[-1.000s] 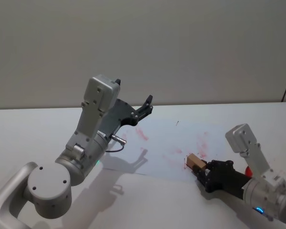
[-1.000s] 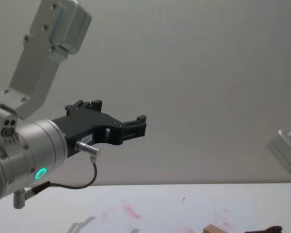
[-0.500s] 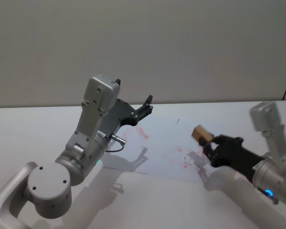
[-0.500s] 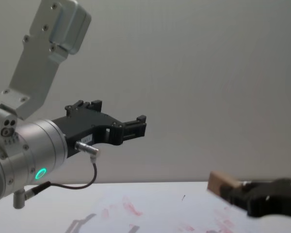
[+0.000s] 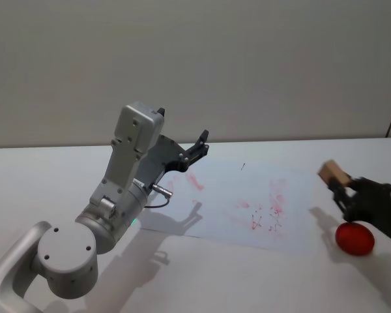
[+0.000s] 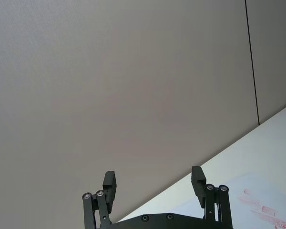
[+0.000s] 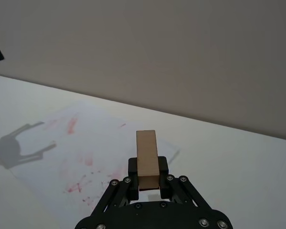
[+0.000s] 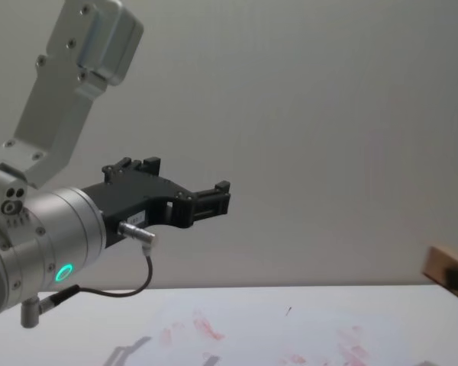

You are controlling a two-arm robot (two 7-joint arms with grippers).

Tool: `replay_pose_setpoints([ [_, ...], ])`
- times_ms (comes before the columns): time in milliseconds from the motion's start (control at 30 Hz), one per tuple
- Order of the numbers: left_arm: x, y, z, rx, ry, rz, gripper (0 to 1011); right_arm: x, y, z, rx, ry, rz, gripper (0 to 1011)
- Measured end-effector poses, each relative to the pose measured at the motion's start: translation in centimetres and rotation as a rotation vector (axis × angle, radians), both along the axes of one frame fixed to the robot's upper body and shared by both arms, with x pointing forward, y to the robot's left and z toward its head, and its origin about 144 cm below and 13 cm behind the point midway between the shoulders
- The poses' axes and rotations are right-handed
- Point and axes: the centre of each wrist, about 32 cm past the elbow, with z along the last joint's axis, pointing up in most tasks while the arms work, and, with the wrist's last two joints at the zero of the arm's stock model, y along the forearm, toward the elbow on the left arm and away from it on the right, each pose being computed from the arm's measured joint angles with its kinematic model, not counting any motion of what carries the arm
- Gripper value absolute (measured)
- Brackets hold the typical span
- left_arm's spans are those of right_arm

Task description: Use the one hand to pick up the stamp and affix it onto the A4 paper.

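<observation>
My right gripper [image 5: 344, 190] is shut on the stamp [image 5: 332, 173], a light tan wooden block held in the air just past the right edge of the A4 paper [image 5: 247, 195]. The right wrist view shows the stamp [image 7: 147, 153] upright between the black jaws, with the paper [image 7: 81, 143] and its red prints lying beyond and below. In the chest view the stamp [image 8: 446, 267] shows at the right edge. My left gripper [image 5: 199, 143] hangs open and raised above the paper's left part; its fingers [image 6: 109, 183] stand apart with nothing between them.
A round red object [image 5: 355, 238] lies on the white table [image 5: 52, 176] right of the paper, below the held stamp. The raised left arm [image 5: 127, 189] casts a shadow on the paper's left half. A plain wall stands behind.
My right gripper rose off the paper with the stamp and swung right, past the paper's edge. Fresh red marks show where the stamp stood. The left arm has not moved.
</observation>
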Motion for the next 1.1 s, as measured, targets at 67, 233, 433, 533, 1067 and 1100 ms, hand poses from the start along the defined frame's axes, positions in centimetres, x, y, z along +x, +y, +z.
replay_pose_setpoints([
  [67, 0.0, 0.0, 0.0, 0.000, 0.000, 0.000, 1001, -0.5, -1.0, 0.0, -0.018, 0.015, -0.019, 216],
  [233, 0.0, 0.0, 0.0, 0.000, 0.000, 0.000, 1001, -1.4, -2.7, 0.0, -0.062, 0.048, -0.047, 216],
  [433, 0.0, 0.0, 0.0, 0.000, 0.000, 0.000, 1001, -1.8, -3.8, 0.1, -0.101, 0.073, -0.048, 216],
  [533, 0.0, 0.0, 0.0, 0.000, 0.000, 0.000, 1001, -1.9, -4.2, 0.2, -0.123, 0.086, -0.041, 216],
  [1067, 0.0, 0.0, 0.0, 0.000, 0.000, 0.000, 1001, -2.3, -5.0, 0.3, -0.197, 0.163, -0.011, 216],
  [1100, 0.0, 0.0, 0.0, 0.000, 0.000, 0.000, 1001, -2.4, -5.1, 0.2, -0.201, 0.170, -0.011, 216],
])
